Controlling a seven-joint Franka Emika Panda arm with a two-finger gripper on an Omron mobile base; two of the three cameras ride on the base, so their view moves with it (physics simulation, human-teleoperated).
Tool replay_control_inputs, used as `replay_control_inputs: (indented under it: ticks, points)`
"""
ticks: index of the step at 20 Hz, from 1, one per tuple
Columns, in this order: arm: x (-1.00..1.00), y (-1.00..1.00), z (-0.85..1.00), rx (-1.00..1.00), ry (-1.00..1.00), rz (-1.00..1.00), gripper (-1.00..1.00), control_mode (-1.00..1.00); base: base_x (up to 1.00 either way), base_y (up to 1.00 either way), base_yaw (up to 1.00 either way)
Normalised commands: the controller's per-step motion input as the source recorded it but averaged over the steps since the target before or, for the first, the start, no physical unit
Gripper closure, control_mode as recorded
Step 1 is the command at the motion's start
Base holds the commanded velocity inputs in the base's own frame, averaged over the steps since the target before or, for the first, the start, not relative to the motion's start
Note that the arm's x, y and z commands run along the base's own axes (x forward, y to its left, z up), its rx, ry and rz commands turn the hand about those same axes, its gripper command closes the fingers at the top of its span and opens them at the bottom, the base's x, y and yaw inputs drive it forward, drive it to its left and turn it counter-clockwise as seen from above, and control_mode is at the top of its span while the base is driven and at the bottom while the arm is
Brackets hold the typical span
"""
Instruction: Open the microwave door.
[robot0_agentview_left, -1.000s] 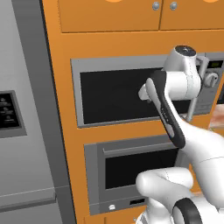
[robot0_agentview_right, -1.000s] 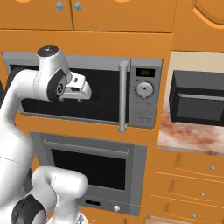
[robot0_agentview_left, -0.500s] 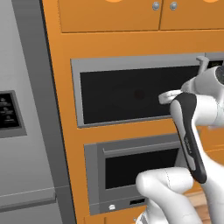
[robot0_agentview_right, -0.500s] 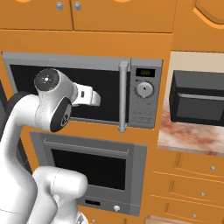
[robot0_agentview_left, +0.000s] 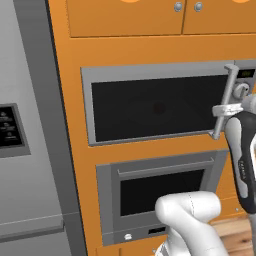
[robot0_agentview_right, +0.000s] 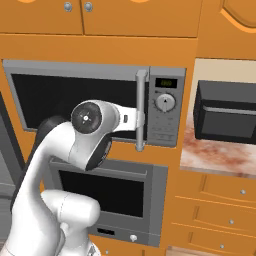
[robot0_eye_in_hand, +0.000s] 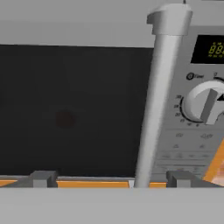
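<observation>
The microwave (robot0_agentview_right: 95, 102) is sitting built into the orange cabinetry, above a smaller grey oven (robot0_agentview_right: 112, 202). The microwave door (robot0_agentview_left: 155, 107) is lying flush with the frame, closed, its dark glass window facing out. Its vertical silver bar handle (robot0_agentview_right: 141, 110) is running down the door's right edge, just beside the control panel (robot0_agentview_right: 165, 112) with the round knob (robot0_agentview_right: 165, 102) and small display (robot0_agentview_right: 165, 83).

The gripper (robot0_eye_in_hand: 109, 178) is sitting directly in front of the handle's lower part. In the hand view the two grey fingertips (robot0_eye_in_hand: 43, 178) are spread wide, one to each side of the bar, with the bar rising between them; nothing is clamped. Whether the fingers are already around the bar or just short of it cannot be told. In the left base view the gripper (robot0_agentview_left: 223, 110) is appearing at the handle (robot0_agentview_left: 224, 100), level with its lower half. In the right base view the wrist is reaching from the left to just beside the bar.

A black countertop appliance (robot0_agentview_right: 225, 112) is standing on the marbled counter (robot0_agentview_right: 215, 157) to the right. A grey refrigerator (robot0_agentview_left: 25, 150) is standing to the left.
</observation>
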Motion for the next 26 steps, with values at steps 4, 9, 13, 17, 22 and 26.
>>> replay_control_inputs:
  ticks: [4,9,13,17,22,26]
  points:
    - [0.00,-0.63,0.00,0.00,-0.21,0.00,-1.00,-1.00,0.00,0.00,0.00]
    - [0.16,-0.24,-0.06,0.00,-0.21,0.00,-1.00,-1.00,0.00,0.00,0.00]
    - [0.31,-0.03,-0.01,0.00,-0.15,0.00,-1.00,-1.00,0.00,0.00,0.00]
    - [0.52,-0.15,0.00,0.00,-0.01,0.00,-1.00,-1.00,0.00,0.00,0.00]
    - [0.57,-0.37,0.00,0.05,0.00,0.05,-1.00,-1.00,0.00,0.00,0.00]
    - [0.67,-0.10,-0.14,0.01,0.00,0.10,-1.00,-1.00,0.00,0.00,0.00]
